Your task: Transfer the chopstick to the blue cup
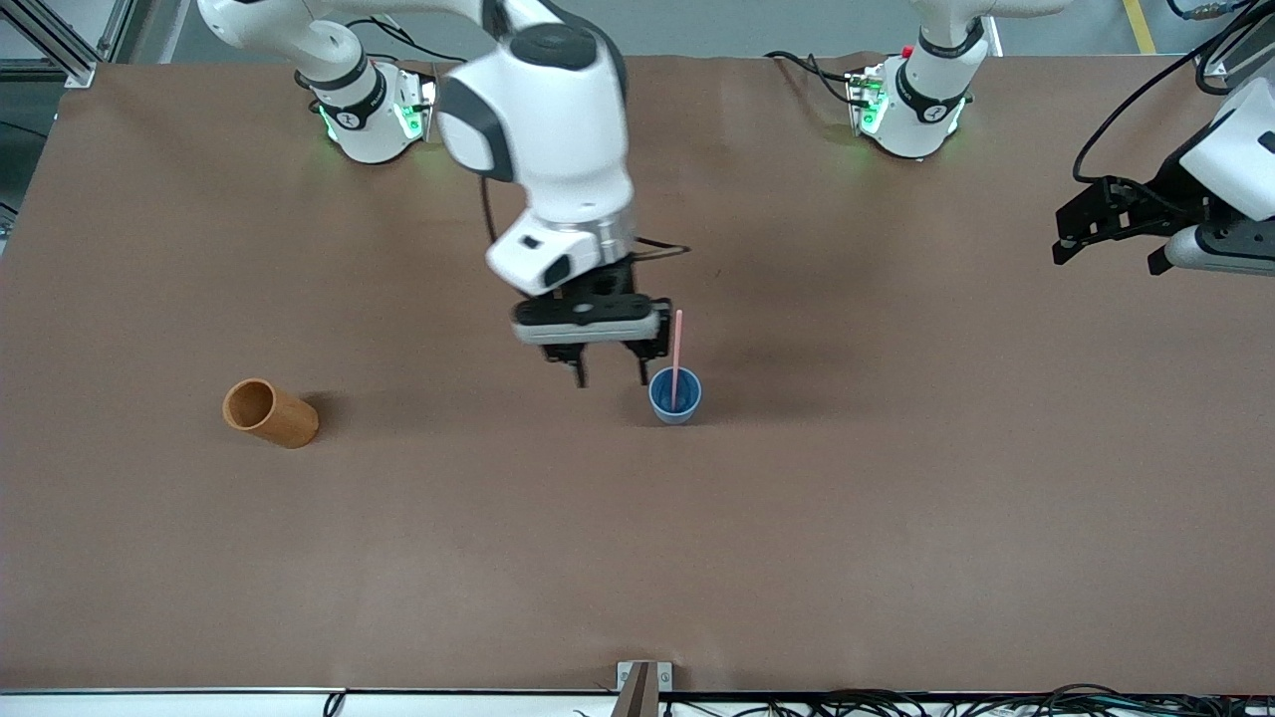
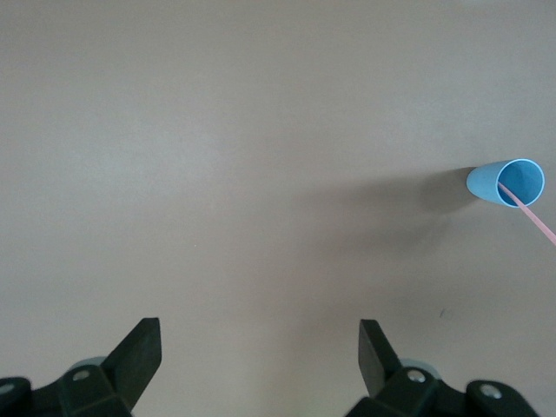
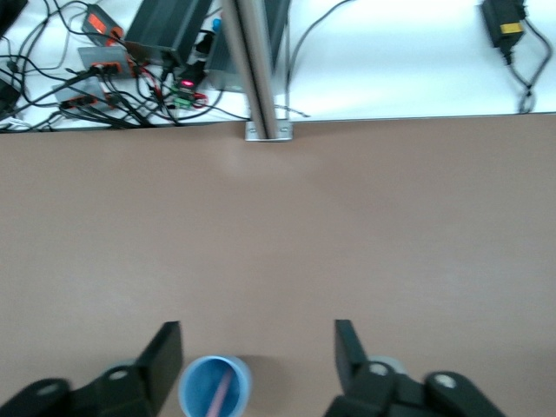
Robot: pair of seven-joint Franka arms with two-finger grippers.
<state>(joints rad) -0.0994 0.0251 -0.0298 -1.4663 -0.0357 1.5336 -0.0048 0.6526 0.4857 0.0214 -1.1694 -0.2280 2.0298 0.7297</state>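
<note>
The blue cup (image 1: 675, 396) stands upright near the table's middle. The pale-pink chopstick (image 1: 676, 358) stands in it, leaning on the rim and sticking well above it. My right gripper (image 1: 610, 376) is open and empty, hanging just beside the cup toward the right arm's end of the table. In the right wrist view the cup (image 3: 215, 387) with the stick (image 3: 217, 393) sits between the open fingers (image 3: 162, 356). My left gripper (image 1: 1106, 254) is open and empty, waiting over the left arm's end of the table. The left wrist view shows the cup (image 2: 506, 183) and stick (image 2: 532, 212) far off.
An orange-brown cylindrical cup (image 1: 269, 412) stands upright toward the right arm's end of the table. Cables and electronics (image 3: 139, 61) lie past the table's front edge, with a metal post (image 3: 261, 69) there.
</note>
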